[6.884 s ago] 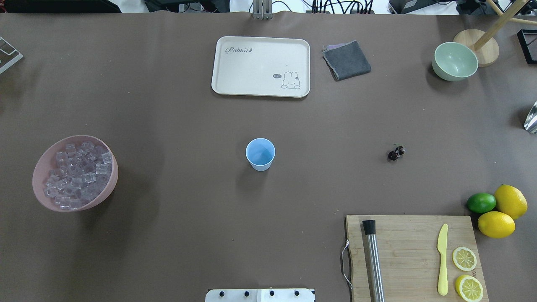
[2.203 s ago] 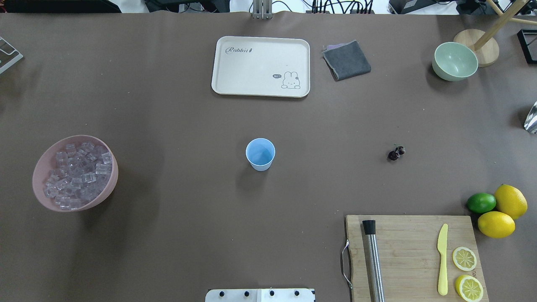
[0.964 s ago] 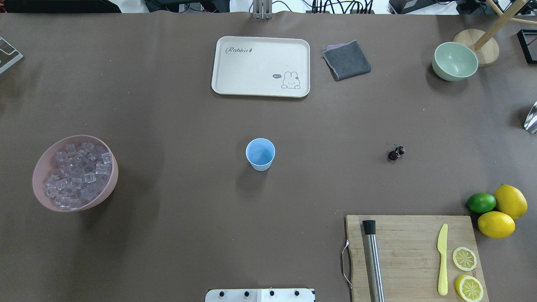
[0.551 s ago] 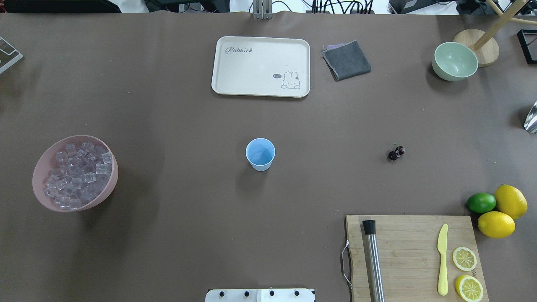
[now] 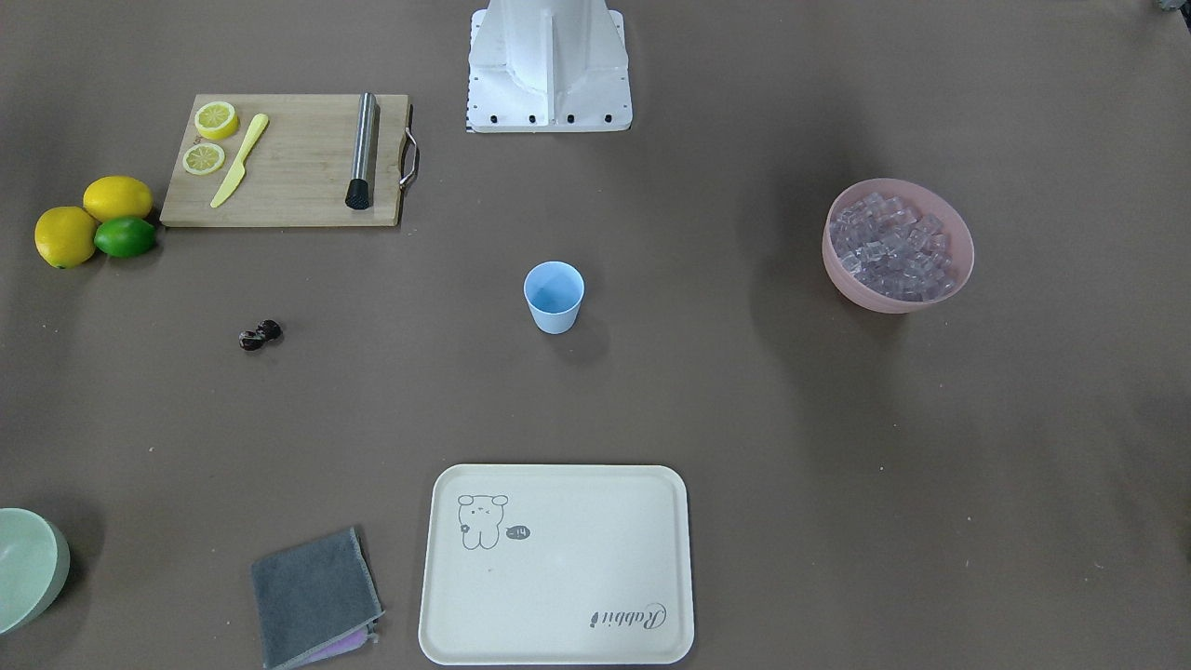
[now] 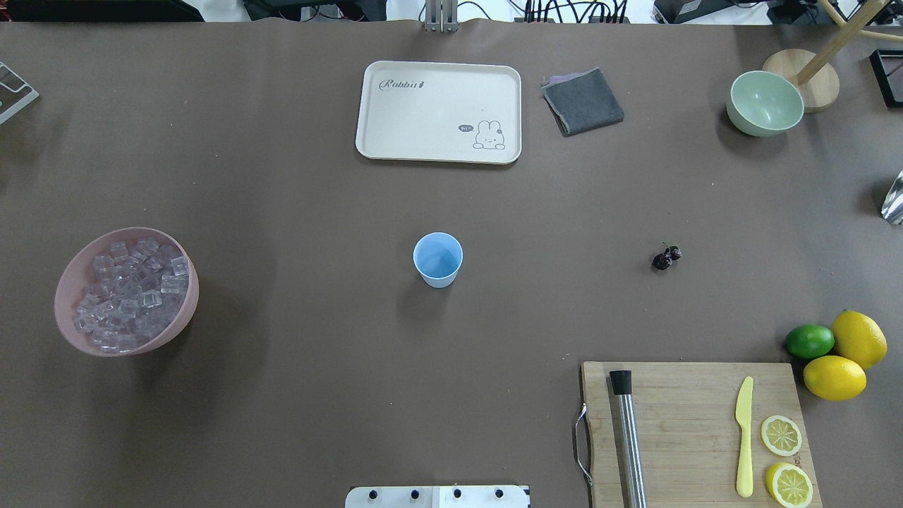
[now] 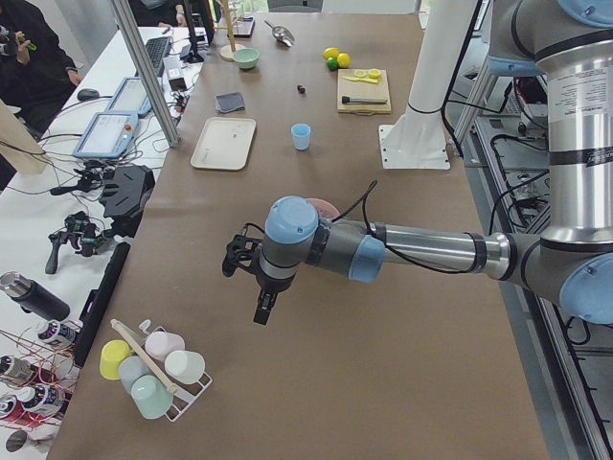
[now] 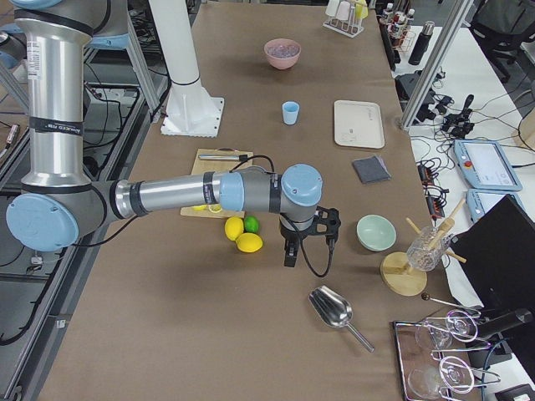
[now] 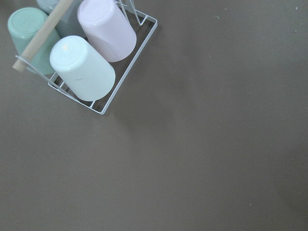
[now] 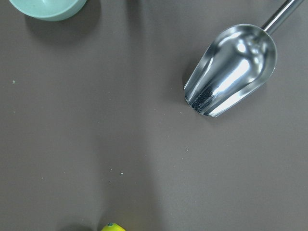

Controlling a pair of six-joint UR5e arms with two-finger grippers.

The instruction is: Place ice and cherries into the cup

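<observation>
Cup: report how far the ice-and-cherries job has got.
Done: nothing; the cup is empty. In hand: nothing visible; the left gripper and right gripper hang far from it. Left: the ice, all in the pink bowl, and the cherries, on the table.

Long table (image 6: 317,176) under a matte brown sheet, lit evenly from above, so the shadows are soft. A white side bench (image 7: 38,240) runs along its operator side, carrying tablets (image 7: 105,134) and loose cables (image 7: 91,177), with an aluminium post (image 7: 144,77) rising at the table's edge. Grey floor (image 7: 599,422) shows past the opposite edge.
</observation>
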